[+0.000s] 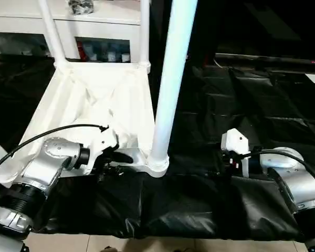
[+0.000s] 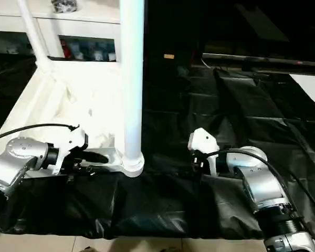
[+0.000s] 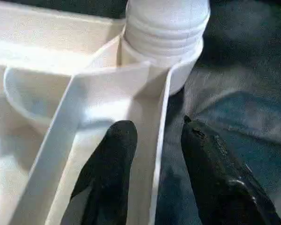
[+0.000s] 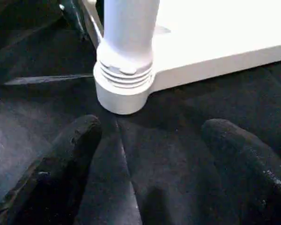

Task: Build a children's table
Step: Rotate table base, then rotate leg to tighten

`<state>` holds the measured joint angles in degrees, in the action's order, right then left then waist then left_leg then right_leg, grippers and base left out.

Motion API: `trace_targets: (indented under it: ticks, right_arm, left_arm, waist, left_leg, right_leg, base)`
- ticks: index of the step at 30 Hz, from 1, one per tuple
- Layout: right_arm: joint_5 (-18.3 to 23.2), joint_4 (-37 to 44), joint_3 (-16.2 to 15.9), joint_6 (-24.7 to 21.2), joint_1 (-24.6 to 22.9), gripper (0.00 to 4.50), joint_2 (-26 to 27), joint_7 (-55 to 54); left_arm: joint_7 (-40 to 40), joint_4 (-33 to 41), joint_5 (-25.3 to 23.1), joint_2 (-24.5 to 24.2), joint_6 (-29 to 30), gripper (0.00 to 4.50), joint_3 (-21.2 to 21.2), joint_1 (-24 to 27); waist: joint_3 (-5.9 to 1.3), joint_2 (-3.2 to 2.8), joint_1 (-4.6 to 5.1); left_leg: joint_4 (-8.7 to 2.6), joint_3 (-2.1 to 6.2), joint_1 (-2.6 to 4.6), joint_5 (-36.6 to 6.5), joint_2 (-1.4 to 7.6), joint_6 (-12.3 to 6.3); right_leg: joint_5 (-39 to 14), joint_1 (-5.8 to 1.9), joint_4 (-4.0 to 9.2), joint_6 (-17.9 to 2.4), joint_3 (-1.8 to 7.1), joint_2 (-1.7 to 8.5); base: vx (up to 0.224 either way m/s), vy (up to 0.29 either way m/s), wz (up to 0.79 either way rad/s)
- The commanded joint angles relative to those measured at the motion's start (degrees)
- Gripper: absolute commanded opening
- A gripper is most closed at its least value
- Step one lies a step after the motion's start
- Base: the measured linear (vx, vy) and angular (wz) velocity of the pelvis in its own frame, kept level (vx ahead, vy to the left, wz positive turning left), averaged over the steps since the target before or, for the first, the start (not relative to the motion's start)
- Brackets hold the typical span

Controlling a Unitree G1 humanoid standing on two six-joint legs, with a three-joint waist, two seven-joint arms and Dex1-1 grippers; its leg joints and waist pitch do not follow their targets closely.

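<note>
The left gripper (image 3: 152, 140) straddles the tabletop's (image 1: 94, 100) near rim beside the upright leg (image 1: 170, 84), fingers not yet clamped. The right gripper (image 4: 147, 140) hangs spread, empty, over the counter (image 1: 262, 115).

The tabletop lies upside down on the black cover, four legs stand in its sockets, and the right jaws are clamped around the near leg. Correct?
Not quite. The right gripper is open and empty, short of the near leg, as the right wrist view shows. The rest holds: the tabletop lies underside up on the black cover with four legs standing.
</note>
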<state>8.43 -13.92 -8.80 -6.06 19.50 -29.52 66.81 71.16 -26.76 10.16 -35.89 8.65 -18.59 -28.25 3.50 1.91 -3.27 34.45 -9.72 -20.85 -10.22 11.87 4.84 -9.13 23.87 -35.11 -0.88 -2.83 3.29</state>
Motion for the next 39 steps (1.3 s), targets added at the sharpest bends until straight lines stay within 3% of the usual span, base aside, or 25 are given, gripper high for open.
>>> trace_targets:
  ticks: [1,7,12,16,20,28,29,34,35,39]
  right_arm:
    - [0.30,0.81,-0.08,-0.25,0.09,3.98,-0.67,0.75]
    - [0.86,1.36,-0.42,-1.49,0.29,3.98,-0.54,1.31]
    - [2.47,2.63,-0.91,-4.12,0.13,4.44,-0.33,2.01]
    - [3.32,3.57,-1.38,-5.58,0.17,4.50,0.07,2.60]
    - [2.04,2.70,-2.22,-4.70,1.13,4.50,2.15,0.51]
    - [-1.87,-1.41,-4.15,-5.00,2.95,4.50,6.89,-7.53]
    - [-2.97,-3.40,-4.20,-4.79,3.97,4.50,7.92,-9.85]
    - [-4.20,-7.27,-4.03,-4.08,6.41,4.50,9.86,-12.54]
    - [-4.27,-8.12,-3.91,-4.06,7.10,4.50,10.17,-13.20]
    - [-5.30,-12.44,-3.24,-3.38,10.17,4.50,10.89,-16.25]
  left_arm:
    - [0.56,-0.54,-0.93,-0.54,-0.29,1.54,0.05,-0.30]
    - [1.38,-2.43,-0.93,-0.34,-0.96,1.10,0.49,-1.11]
    - [2.68,-3.75,-0.99,-0.17,-1.10,0.66,0.99,-1.43]
    - [3.07,-4.60,-1.52,-0.33,-1.31,0.28,0.78,-1.53]
    - [2.56,-4.96,-2.08,0.22,-1.10,0.07,0.49,-1.60]
    - [-4.82,-1.02,-0.15,6.34,4.86,0.07,2.67,-1.33]
    - [-7.36,-0.48,-0.30,8.39,5.01,0.07,2.96,-1.28]
    - [-9.27,0.89,-2.16,10.84,4.02,0.07,1.25,-0.23]
    - [-9.47,0.82,-2.69,11.09,3.47,0.07,0.83,0.01]
    - [-11.09,1.67,-3.49,11.92,4.49,0.07,0.67,0.20]
  waist:
    - [-3.68,-0.46,-0.17]
    - [-3.72,-0.68,-0.27]
    - [-3.78,-0.62,-0.29]
    - [-3.76,-0.56,-0.30]
    - [-3.78,-0.72,-0.24]
    - [-3.78,-0.65,-0.06]
    - [-3.81,-0.42,0.05]
    - [-3.93,-0.52,0.05]
    - [-3.88,-0.79,0.04]
    - [-4.03,-0.72,-0.15]
  left_leg:
    - [-4.23,0.19,0.78,-17.49,0.92,-0.46]
    - [-4.26,0.19,0.70,-17.52,0.83,-0.35]
    - [-4.26,0.20,0.70,-17.08,0.91,-0.37]
    - [-4.30,0.23,0.68,-17.02,0.97,-0.38]
    - [-4.36,0.30,0.55,-16.91,0.95,-0.08]
    - [-4.30,0.21,0.73,-17.06,0.93,0.75]
    - [-4.21,0.12,0.60,-16.20,0.83,0.83]
    - [-4.05,0.08,0.63,-15.47,0.73,0.16]
    - [-4.10,0.14,0.62,-15.45,0.77,0.14]
    - [-4.15,0.06,0.81,-14.97,0.94,0.29]
  right_leg:
    - [-25.66,-2.59,5.26,-7.92,2.06,3.60]
    - [-24.45,-2.75,5.16,-8.37,2.04,3.54]
    - [-23.58,-2.80,5.03,-8.74,2.08,3.62]
    - [-23.24,-2.87,4.92,-9.02,2.11,3.69]
    - [-23.24,-2.90,4.90,-8.97,2.08,3.79]
    - [-22.19,-2.83,4.76,-9.88,2.12,3.75]
    - [-21.95,-2.91,4.79,-9.91,2.11,3.70]
    - [-22.74,-2.90,5.03,-8.72,2.15,3.76]
    - [-22.57,-2.90,5.03,-8.82,2.18,3.78]
    - [-19.44,-2.82,4.64,-10.11,2.17,3.62]
  base:
    - [0.000,0.000,0.00]
    - [0.000,0.000,0.00]
    - [0.000,0.000,0.00]
    - [0.000,0.000,0.00]
    - [0.000,0.000,0.00]
    - [0.000,0.000,0.00]
    - [0.000,0.000,0.00]
    - [0.000,0.000,0.00]
    - [0.000,0.000,0.00]
    - [0.000,0.000,0.00]
